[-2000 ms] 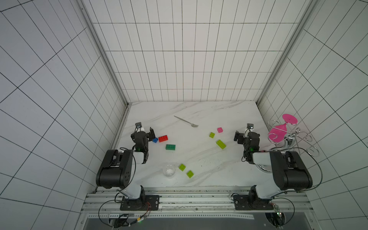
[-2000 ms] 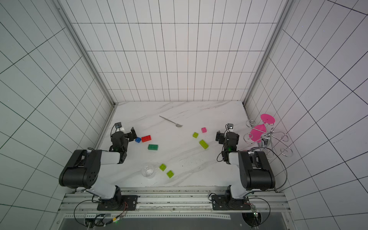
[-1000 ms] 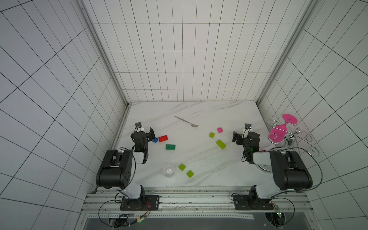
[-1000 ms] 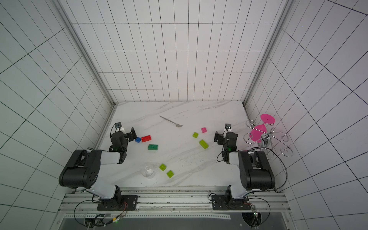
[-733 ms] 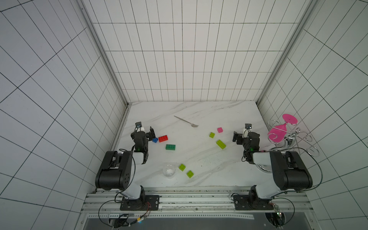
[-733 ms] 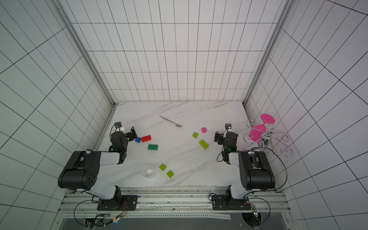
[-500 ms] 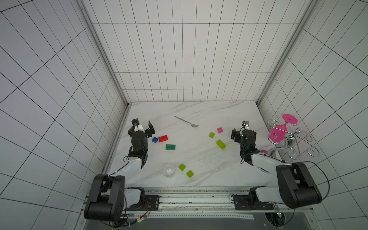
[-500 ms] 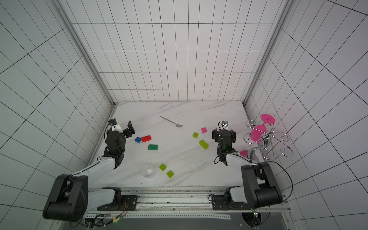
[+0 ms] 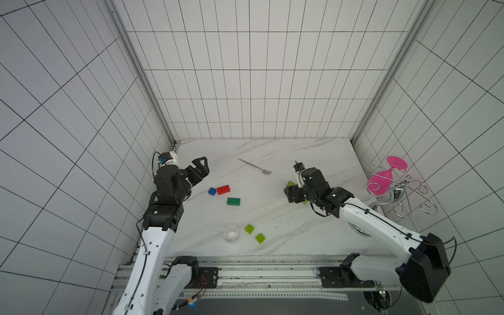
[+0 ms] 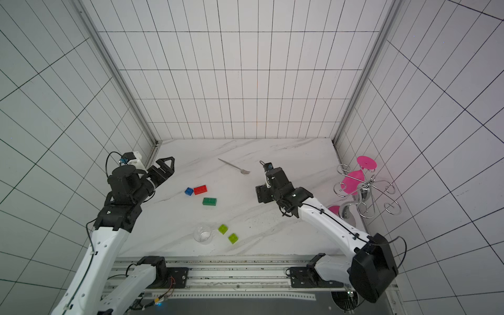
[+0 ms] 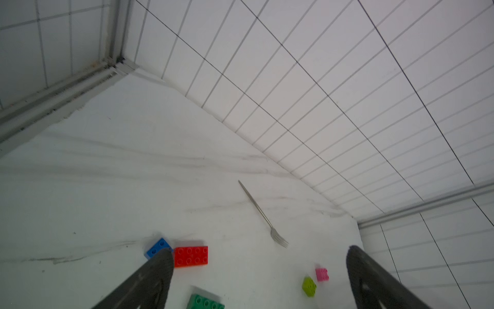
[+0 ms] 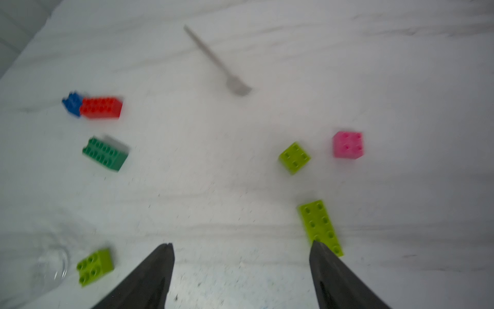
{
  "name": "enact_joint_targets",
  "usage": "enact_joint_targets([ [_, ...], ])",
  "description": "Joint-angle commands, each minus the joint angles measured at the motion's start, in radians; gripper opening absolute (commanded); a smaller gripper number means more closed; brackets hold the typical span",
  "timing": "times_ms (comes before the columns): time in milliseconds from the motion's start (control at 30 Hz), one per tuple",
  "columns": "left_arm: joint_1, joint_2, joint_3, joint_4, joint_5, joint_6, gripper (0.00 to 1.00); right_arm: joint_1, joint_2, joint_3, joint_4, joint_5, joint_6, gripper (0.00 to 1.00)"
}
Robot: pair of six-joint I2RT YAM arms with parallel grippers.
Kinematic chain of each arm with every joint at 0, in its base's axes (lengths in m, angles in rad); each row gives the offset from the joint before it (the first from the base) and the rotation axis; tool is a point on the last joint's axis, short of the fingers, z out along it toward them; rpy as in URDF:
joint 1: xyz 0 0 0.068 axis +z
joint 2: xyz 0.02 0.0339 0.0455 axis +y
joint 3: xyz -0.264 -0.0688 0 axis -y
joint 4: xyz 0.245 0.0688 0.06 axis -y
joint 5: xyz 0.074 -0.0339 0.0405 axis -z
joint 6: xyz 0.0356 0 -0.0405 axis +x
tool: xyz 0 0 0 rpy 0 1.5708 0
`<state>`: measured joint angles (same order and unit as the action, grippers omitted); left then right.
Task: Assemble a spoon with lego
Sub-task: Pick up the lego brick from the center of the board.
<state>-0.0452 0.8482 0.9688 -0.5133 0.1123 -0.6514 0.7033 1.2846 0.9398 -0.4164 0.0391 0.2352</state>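
Bricks lay loose on the surface, none joined: blue brick just beside red brick, dark green brick near them, two lime bricks by a glass. Long lime brick, lime cube and pink cube lay close by the right tool, whose jaws stood apart, empty. Left tool gaped wide, empty. Fork lay farther back.

Wide bare marble tabletop at frame centre, right of dark green brick. In the way: fork above, glass and lime brick lower down.
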Motion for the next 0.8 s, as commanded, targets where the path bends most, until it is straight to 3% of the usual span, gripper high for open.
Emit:
enact_joint_targets([
  [0, -0.042, -0.043, 0.015, -0.270, -0.044, 0.123, 0.99, 0.152, 0.069, 0.064, -0.195, -0.106, 0.010, 0.79],
  [100, -0.055, -0.122, -0.033, -0.238, -0.129, 0.129, 0.99, 0.249, 0.157, 0.096, -0.221, -0.111, 0.009, 0.72],
  [200, -0.064, -0.115, 0.004, -0.289, -0.187, 0.134, 0.99, 0.318, 0.227, 0.116, -0.231, -0.120, 0.009, 0.68],
  [367, -0.077, -0.112, -0.007, -0.289, -0.191, 0.130, 0.99, 0.412, 0.327, 0.146, -0.211, -0.108, 0.017, 0.66],
  [767, -0.100, -0.122, 0.018, -0.329, -0.232, 0.138, 0.99, 0.446, 0.473, 0.204, -0.159, -0.095, 0.011, 0.60],
])
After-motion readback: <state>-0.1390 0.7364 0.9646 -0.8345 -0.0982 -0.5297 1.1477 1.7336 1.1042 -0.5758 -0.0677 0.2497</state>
